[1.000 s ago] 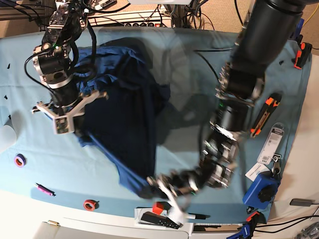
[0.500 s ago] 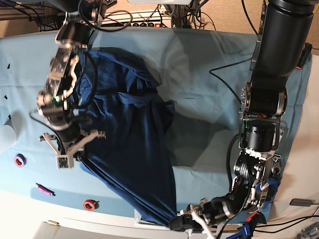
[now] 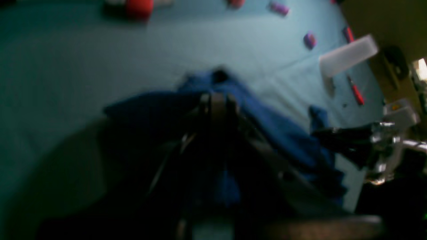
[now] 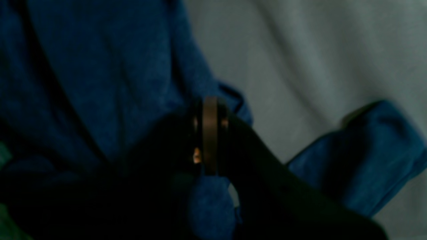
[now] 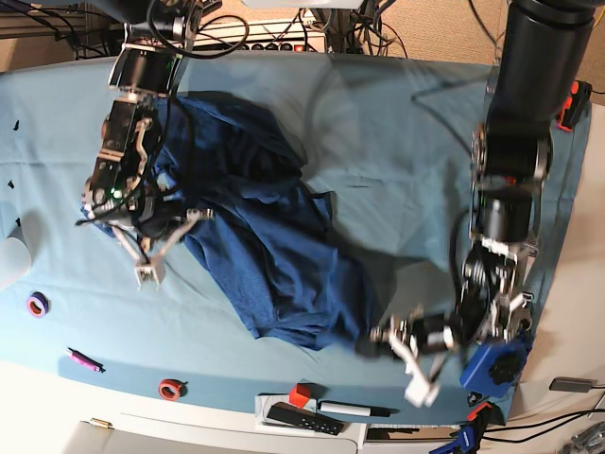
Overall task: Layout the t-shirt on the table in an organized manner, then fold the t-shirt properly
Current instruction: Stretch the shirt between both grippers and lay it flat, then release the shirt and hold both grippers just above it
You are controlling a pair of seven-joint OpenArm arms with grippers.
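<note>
With the left hand [image 5: 378, 338] and the right hand [image 5: 151, 270] each clamped on an edge of the rumpled navy t-shirt [image 5: 265, 255] between them, I'd pull both apart evenly, low over the teal surface [image 5: 397, 142].

shirt [image 5: 269, 255]: dark navy knit — rumpled, bunched in folds, stretched diagonally from far left toward near right
table [image 5: 378, 142]: wide, covered in light teal cloth — shirt lies left of centre
</note>
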